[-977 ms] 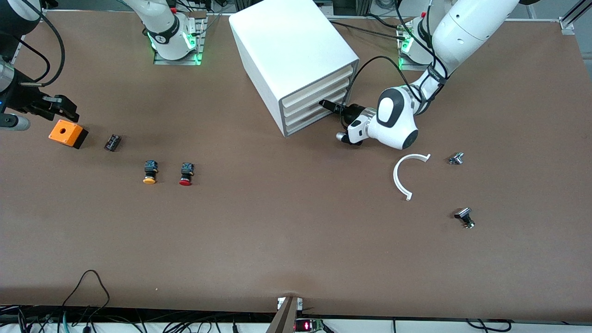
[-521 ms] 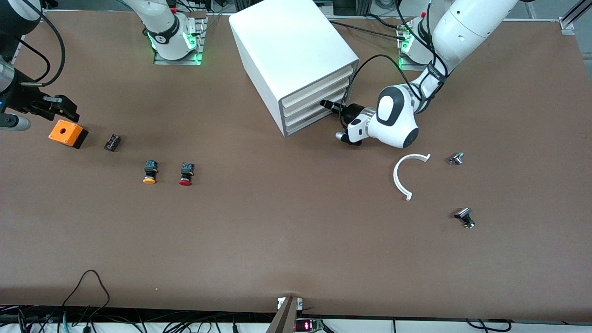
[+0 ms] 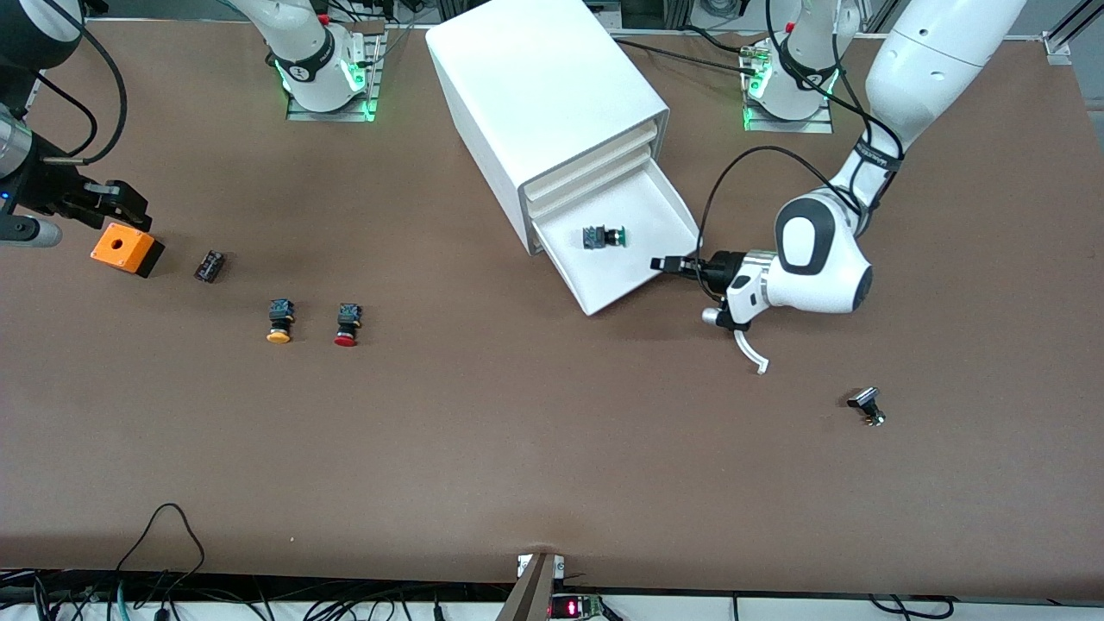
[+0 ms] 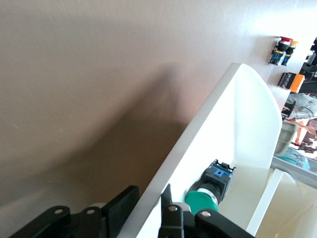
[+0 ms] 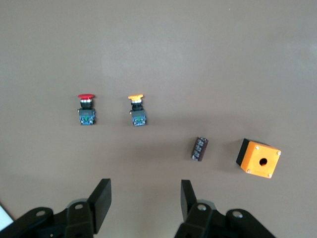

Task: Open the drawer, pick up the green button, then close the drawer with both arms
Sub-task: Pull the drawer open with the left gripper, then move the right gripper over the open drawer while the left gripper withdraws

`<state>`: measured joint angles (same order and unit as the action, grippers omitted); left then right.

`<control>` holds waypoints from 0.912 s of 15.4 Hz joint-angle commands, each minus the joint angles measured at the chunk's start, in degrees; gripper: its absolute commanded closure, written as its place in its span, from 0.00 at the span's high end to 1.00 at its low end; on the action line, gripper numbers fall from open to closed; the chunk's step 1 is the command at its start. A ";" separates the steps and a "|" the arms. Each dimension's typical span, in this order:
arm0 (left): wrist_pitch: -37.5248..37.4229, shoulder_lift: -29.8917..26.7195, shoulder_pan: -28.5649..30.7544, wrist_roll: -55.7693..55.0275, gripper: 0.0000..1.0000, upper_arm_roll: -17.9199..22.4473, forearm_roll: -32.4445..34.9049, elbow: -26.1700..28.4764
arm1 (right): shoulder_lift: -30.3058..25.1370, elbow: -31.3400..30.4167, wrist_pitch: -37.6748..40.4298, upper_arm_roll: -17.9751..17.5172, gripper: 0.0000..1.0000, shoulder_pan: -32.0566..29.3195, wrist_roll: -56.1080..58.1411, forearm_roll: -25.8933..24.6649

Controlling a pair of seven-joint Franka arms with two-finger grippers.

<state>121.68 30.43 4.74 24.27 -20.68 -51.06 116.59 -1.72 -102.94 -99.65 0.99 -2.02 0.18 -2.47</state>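
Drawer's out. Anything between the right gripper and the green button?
Yes: the cabinet. The right gripper hangs open by the orange box at its end of the table, and the button lies in the open drawer past the cabinet's corner. The left gripper is shut on the drawer's front wall.

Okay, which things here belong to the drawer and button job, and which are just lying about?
Job: drawer, pulled out; green button inside it; left gripper shut on the drawer's front wall; right gripper waiting, open.

Lying about: yellow button, red button, orange box, white curved strip.
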 commanded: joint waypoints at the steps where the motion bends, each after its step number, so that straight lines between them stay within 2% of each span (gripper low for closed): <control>1: 2.16 -0.02 0.17 -1.95 0.98 0.29 2.19 -1.54 | 2.32 1.07 -2.55 -0.19 0.68 0.70 -3.06 0.79; 2: 2.16 -0.11 0.26 -1.94 1.00 0.29 2.19 -1.46 | 2.68 1.07 -2.92 -0.28 0.71 0.70 -4.47 0.88; 4: 2.33 -0.11 0.18 -1.94 1.00 0.29 1.76 -1.63 | 4.26 1.25 -3.36 -0.28 0.85 0.70 -4.84 2.89; 6: 2.77 -0.98 0.27 -1.86 1.00 0.29 2.54 -1.89 | 5.32 1.25 -4.40 -0.28 0.93 0.70 -4.83 9.20; 7: 3.03 -1.77 0.53 -1.94 1.00 0.29 2.63 -1.90 | 5.84 1.25 -5.46 -0.28 0.98 0.87 -4.66 10.63; 9: 3.12 -4.49 3.06 -2.03 1.00 0.38 2.72 -1.90 | 6.72 1.25 -7.22 -0.28 0.98 1.92 -4.48 10.73; 11: 3.30 -8.27 8.33 -1.95 1.00 0.38 2.64 -1.90 | 7.78 1.42 -8.28 -0.28 0.98 3.07 -3.78 10.38; 14: 3.92 -12.40 11.42 -2.20 1.00 0.38 2.81 -4.26 | 13.56 9.12 -7.58 -0.37 0.98 8.85 -3.69 10.38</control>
<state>125.85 22.32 14.97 23.15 -20.04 -49.41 112.84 6.98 -100.94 -108.18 0.53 2.69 -3.54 7.09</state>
